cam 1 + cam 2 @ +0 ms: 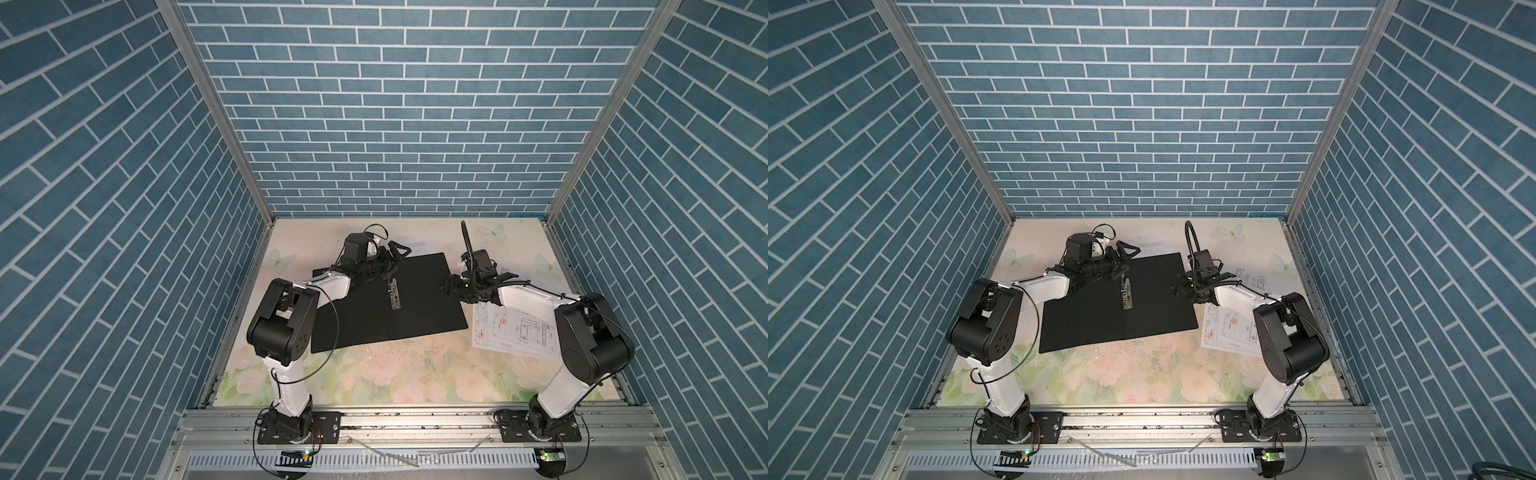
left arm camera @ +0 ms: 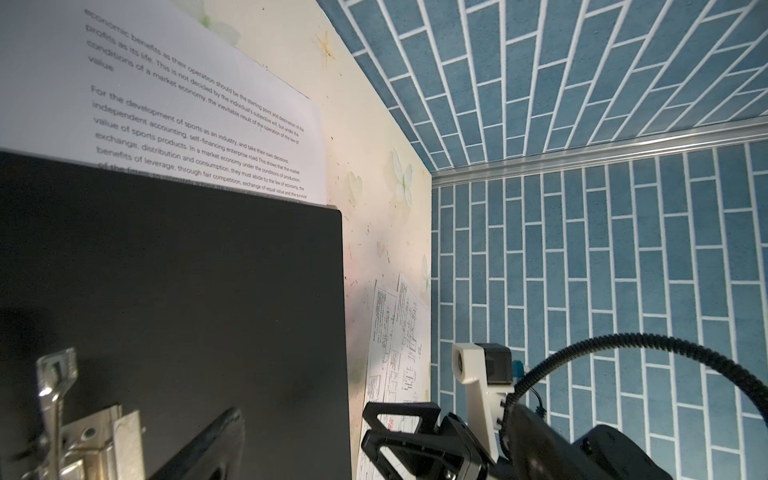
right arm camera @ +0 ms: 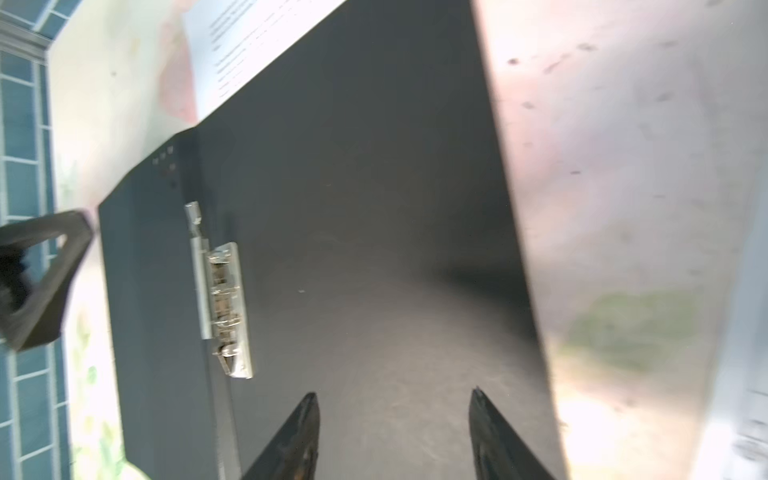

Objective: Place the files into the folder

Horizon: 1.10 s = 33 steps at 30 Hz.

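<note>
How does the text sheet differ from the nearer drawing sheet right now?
The text sheet carries dense paragraphs; the nearer drawing sheet carries line drawings with red marks. The text sheet lies beyond the open folder, partly under it; the nearer drawing sheet lies right of it. Both are white and not yet filed.

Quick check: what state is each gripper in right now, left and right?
Left gripper: open, holding nothing, near the far edge of the folder.
Right gripper: open, holding nothing, over the folder.
</note>
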{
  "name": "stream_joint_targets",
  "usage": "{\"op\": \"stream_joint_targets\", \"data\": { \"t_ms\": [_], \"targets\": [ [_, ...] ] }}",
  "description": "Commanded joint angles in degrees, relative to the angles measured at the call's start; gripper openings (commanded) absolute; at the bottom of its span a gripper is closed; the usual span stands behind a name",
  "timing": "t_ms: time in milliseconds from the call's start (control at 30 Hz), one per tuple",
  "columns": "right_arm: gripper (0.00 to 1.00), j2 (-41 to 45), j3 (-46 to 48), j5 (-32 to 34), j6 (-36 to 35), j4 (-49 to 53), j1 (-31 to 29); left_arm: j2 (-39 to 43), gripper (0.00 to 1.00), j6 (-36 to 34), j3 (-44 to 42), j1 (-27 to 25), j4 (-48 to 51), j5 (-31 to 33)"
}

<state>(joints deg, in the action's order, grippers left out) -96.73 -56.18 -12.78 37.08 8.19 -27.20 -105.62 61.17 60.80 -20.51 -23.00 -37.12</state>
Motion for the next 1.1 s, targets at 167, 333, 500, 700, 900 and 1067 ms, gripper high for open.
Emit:
{"op": "stream_joint_targets", "data": {
  "t_ms": [167, 333, 500, 700, 900, 1067],
  "targets": [
    [0.62, -0.43, 4.96, 2.02, -3.42, 1.15, 1.62, 3.25, 1.00, -5.51, -3.97, -0.23, 5.68, 2.17],
    [0.64, 0.70, 7.09, 3.64, -3.55, 0.49, 1.71, 4.79, 1.00, -8.22, -3.93, -0.41, 9.21, 3.02],
    [0.67, 0.99, 6.99, 4.91, -5.32, 1.61, 1.80, 6.80, 1.00, -14.43, -2.35, -1.80, 17.37, 6.59],
    [0.66, -1.89, 7.36, -1.00, -4.98, -0.93, 1.72, 8.45, 1.00, -19.36, -1.28, -2.95, 23.80, 10.29],
    [0.62, -1.97, 8.28, -5.25, -4.13, -2.91, -0.14, 10.56, 1.00, -22.55, -2.26, -3.04, 27.62, 14.06],
    [0.60, -1.81, 8.37, -6.12, -2.69, -3.49, -2.48, 12.40, 1.00, -24.71, -2.94, -2.96, 30.44, 16.68]
  ]
}}
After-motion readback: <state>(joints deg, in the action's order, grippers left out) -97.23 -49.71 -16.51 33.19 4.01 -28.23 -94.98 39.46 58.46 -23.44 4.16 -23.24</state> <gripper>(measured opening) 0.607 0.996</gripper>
